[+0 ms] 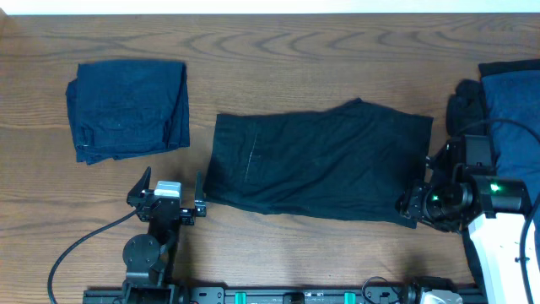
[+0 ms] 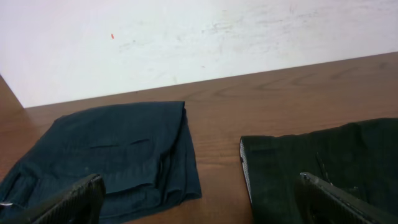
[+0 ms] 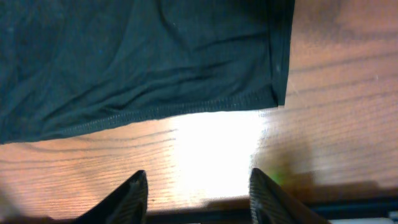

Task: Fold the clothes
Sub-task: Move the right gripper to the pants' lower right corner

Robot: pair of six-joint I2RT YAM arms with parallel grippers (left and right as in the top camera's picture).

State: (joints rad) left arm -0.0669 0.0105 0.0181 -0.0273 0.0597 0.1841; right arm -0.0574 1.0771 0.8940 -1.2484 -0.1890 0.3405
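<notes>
Left pincer [image 1: 172,181]: wide, empty, beside black shorts [image 1: 316,160].
Right pincer [image 3: 198,180]: part-open, empty, over tabletop [image 1: 295,253].
Around: folded navy garment [image 1: 126,110] left, dark pile [image 1: 506,101] right.

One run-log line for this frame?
black shorts: flat, folded in half | left tool: open, empty, by left edge | right tool: open, empty, off near-right corner | navy garment: folded, far left

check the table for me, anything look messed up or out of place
Nothing spilled or damaged. The black garment lies folded in half in the middle, a bit askew, its far edge rising to a peak. The navy garment at left is folded, though its edges are uneven. More dark clothes are heaped at the right edge.
</notes>
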